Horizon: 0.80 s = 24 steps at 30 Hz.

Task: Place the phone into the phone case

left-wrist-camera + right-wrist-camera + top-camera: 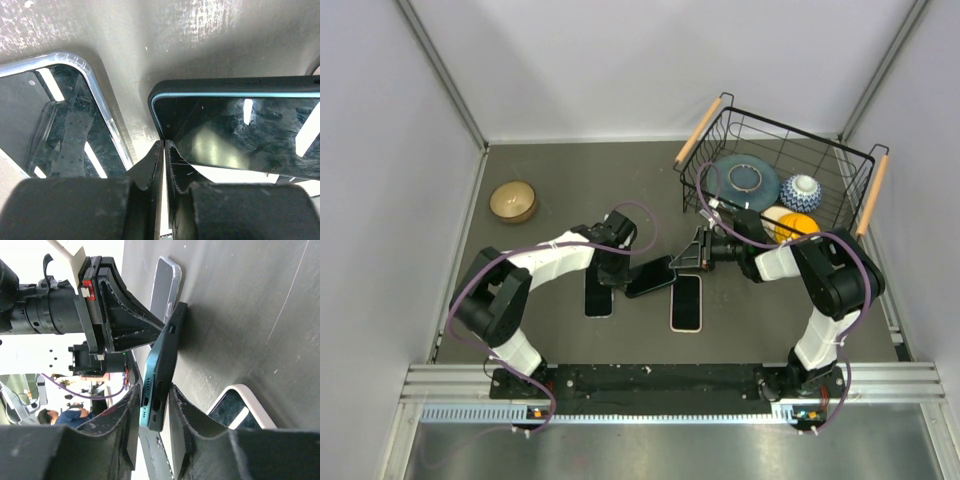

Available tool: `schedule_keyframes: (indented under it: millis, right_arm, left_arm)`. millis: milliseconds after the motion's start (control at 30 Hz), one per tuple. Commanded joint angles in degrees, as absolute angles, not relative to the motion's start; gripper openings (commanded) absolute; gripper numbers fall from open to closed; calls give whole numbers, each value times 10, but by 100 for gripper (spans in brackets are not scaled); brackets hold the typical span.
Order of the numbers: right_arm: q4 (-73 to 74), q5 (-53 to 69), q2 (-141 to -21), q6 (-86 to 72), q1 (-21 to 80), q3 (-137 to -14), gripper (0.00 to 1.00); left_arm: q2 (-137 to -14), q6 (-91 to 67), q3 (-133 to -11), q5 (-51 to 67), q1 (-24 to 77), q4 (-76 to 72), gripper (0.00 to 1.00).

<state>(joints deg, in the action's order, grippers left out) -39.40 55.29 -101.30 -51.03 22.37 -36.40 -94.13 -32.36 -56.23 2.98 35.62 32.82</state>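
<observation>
A teal phone (650, 277) sits in a black case (169, 355) and lies tilted near the table's middle. Its left end rests on the table and its right end is raised. My right gripper (682, 260) is shut on that raised end; in the right wrist view (155, 386) the fingers stand on either side of phone (149, 390) and case. My left gripper (623, 270) is shut and empty. Its tips (164, 145) touch the corner of the phone's screen (240, 130), with the case rim (235, 85) beyond. It also shows in the right wrist view (161, 329).
A phone in a clear case (599, 297) lies flat left of the held one. A phone in a white case (687, 302) lies flat to its right. A wire basket (775, 128) with dishes stands at the back right. A tan bowl (514, 201) sits at the back left.
</observation>
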Motion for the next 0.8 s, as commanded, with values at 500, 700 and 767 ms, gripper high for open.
schedule_keyframes:
  millis: [500,700,767]
  right_arm:
    - [-398,570,-991,-516,230,-381,39]
    - [-305,542,-972,-461,235,-393,2]
    - [-273,519,-961,-431,236,-398,0]
  left_arm:
    - [-951,-310,-585,25,354,316,6]
    - [-947,-311,-587,25,353,316,6]
    - [-945,-311,-587,25,354,317,6]
